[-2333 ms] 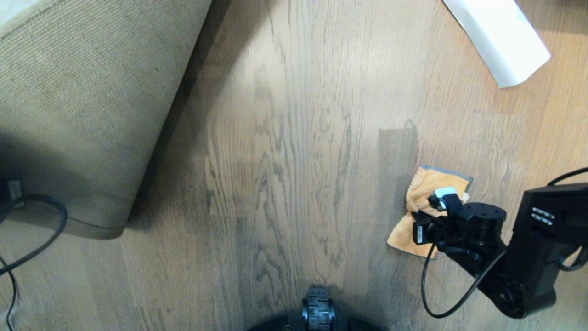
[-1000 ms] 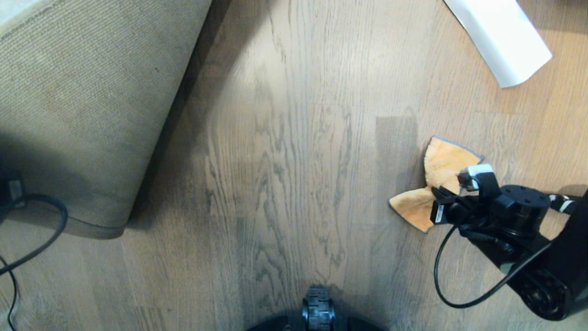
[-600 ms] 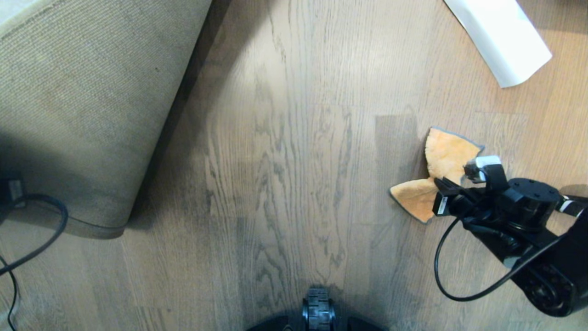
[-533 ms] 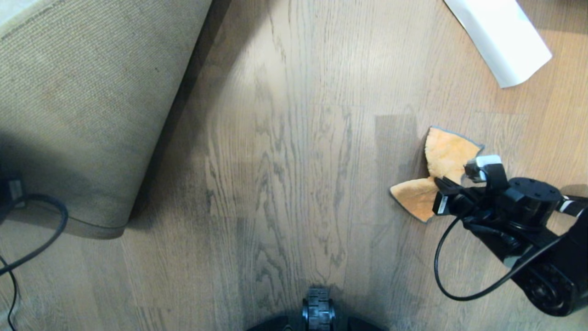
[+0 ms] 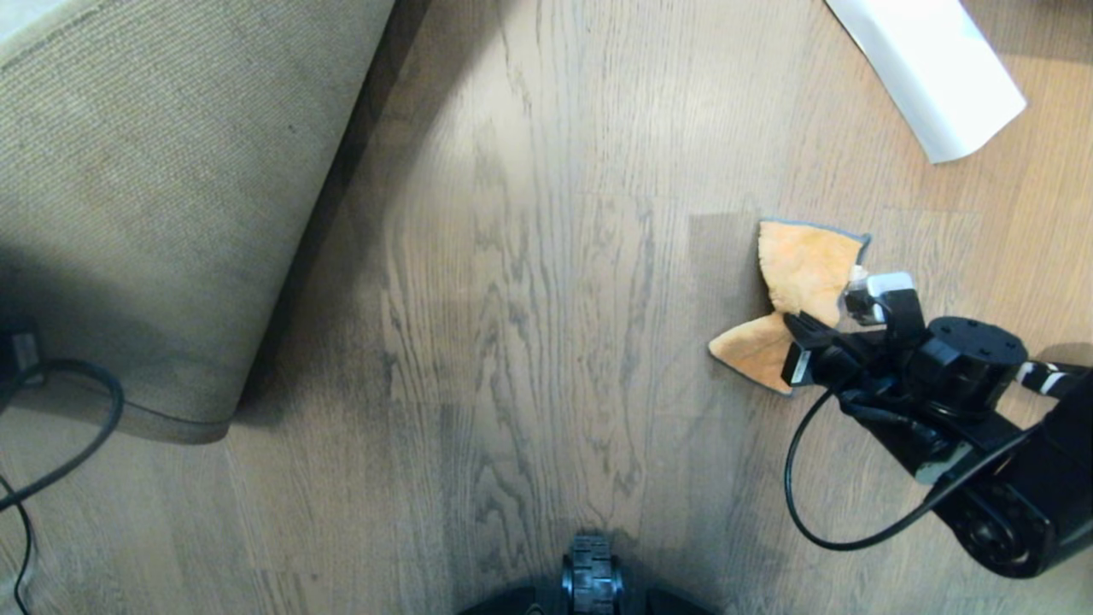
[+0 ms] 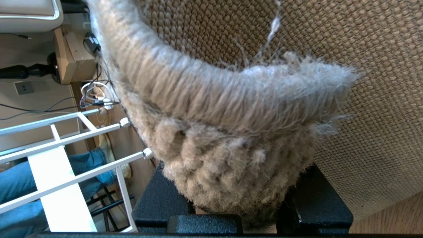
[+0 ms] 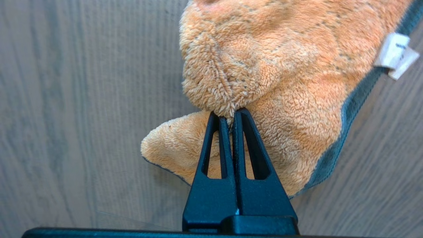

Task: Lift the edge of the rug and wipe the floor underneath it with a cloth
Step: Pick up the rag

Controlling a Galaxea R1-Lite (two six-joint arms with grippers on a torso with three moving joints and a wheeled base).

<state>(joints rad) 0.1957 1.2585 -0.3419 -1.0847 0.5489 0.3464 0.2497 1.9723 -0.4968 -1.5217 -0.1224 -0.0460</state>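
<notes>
wood floor (image 5: 529, 282) exposed: we're mid-wipe, left gripper (image 6: 231, 211) clamping rug (image 5: 145, 196) edge up, right gripper (image 7: 230, 114) pinching cloth (image 7: 274, 82); next sweep twd rug.

light: soft daylight; shadow: beside rug (image 5: 154, 213) (dark); glare: floor (image 5: 546, 128) sheen
</notes>
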